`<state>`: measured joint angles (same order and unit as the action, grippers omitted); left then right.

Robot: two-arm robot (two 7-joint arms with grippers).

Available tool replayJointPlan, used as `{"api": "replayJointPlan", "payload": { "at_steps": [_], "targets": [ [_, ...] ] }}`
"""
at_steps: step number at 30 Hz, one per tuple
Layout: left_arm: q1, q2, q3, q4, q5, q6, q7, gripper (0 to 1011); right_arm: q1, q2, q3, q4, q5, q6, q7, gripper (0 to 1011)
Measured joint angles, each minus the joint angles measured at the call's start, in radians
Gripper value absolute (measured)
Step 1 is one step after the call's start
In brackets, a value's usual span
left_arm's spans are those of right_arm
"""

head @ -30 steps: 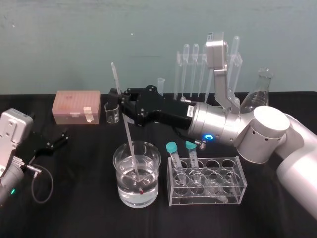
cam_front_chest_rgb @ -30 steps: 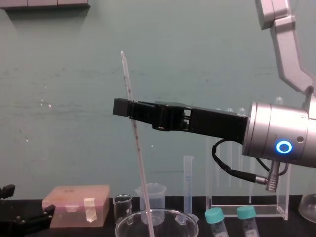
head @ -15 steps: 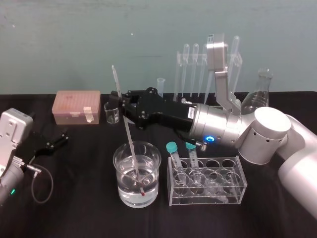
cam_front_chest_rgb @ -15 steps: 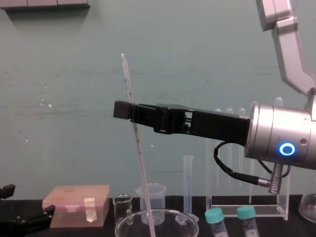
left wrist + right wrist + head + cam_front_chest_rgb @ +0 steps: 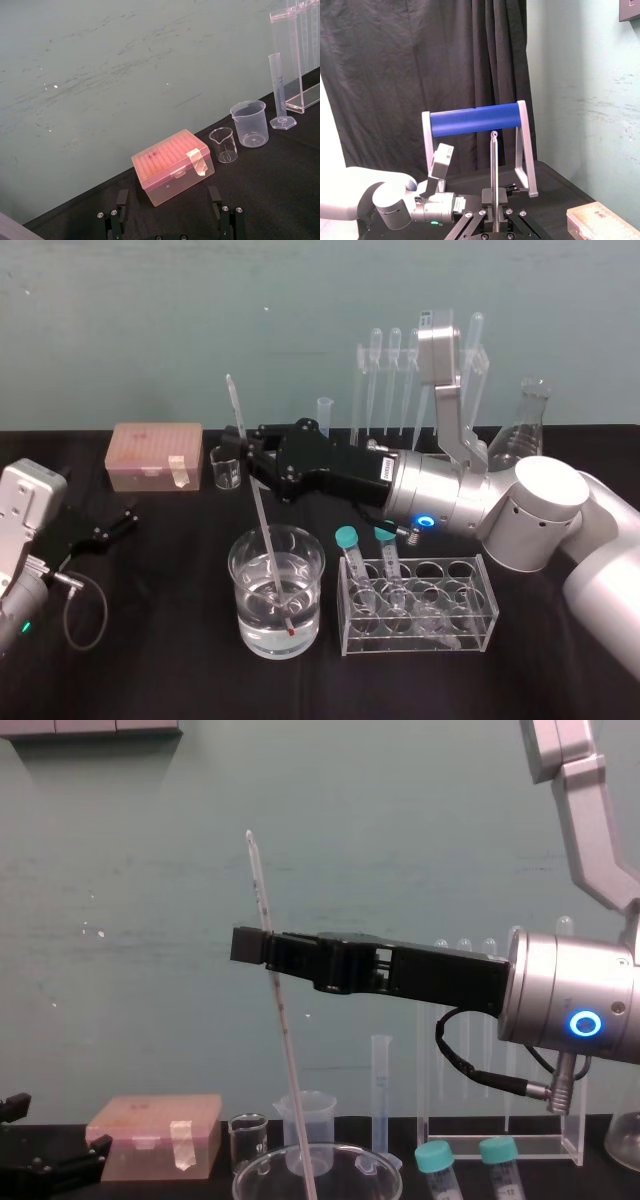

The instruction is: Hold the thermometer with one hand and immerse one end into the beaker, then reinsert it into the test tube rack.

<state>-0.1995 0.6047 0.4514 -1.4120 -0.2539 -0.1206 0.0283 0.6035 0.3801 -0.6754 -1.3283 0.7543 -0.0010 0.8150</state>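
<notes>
Right gripper (image 5: 246, 447) reaches in from the right, above the middle of the worktop (image 5: 160, 640). Its black fingers are clamped narrowly on the thermometer (image 5: 258, 500), gripping the upper part of the rod. Thermometer tilted, top leaning toward the back-left. Its red-tipped lower end is under the water in the beaker (image 5: 306, 585), near the bottom. Beaker stands toward the front edge at the centre, just beside a low tube rack (image 5: 470, 625) holding two teal-capped tubes. Pipette stand (image 5: 287, 60) stands at the back edge, right of centre, behind the right arm. Left gripper (image 5: 126, 518) rests at the left edge, fingers spread wide, holding nothing.
</notes>
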Motion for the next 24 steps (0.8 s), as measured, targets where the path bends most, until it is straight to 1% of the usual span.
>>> {"api": "replayJointPlan", "payload": {
  "at_steps": [24],
  "targets": [
    [0.0,0.0,0.0,0.0,0.0,0.0,0.0,1008,0.001,0.001,0.0,0.003,0.001,-0.001,-0.001,56]
  ]
}}
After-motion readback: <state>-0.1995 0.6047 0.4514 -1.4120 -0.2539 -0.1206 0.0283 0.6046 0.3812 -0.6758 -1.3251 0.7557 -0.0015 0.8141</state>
